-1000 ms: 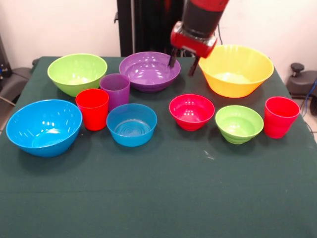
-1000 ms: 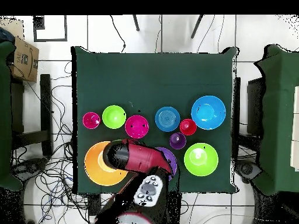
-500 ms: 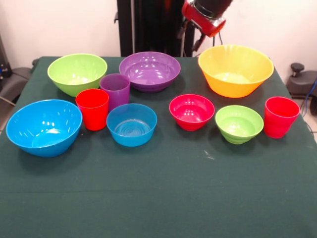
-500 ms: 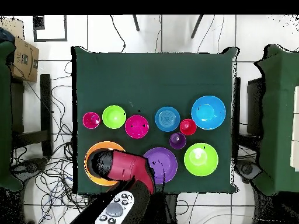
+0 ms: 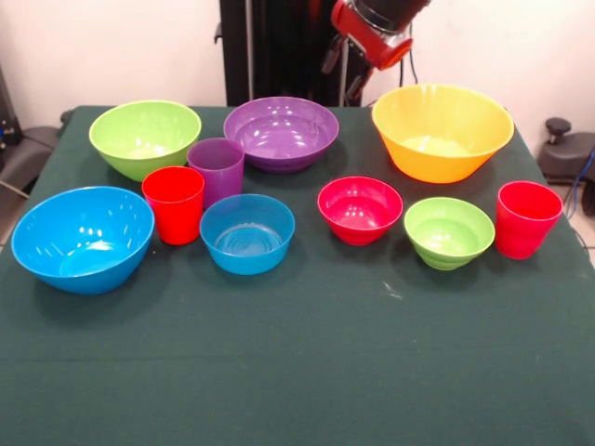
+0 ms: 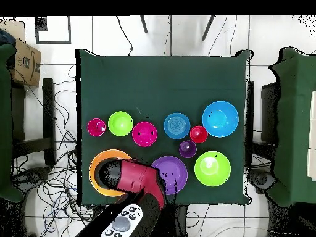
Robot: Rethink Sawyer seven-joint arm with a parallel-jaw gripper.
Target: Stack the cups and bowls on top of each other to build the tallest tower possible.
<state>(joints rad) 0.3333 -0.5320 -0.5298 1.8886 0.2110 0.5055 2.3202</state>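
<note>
The near half of the counter (image 5: 307, 372) lies bare, open to a reach. Behind it, bowls and cups crowd in two rows: a red cup (image 5: 174, 203) touches the purple cup (image 5: 218, 168), close to the small blue bowl (image 5: 247, 232). A wider gap separates that bowl from the pink bowl (image 5: 360, 209).

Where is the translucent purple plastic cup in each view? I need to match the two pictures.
Front view: translucent purple plastic cup, left of centre, behind the red cup.
Overhead view: right of centre, just below that red cup.
Shared landmark: the large lime green bowl beside it.
</note>
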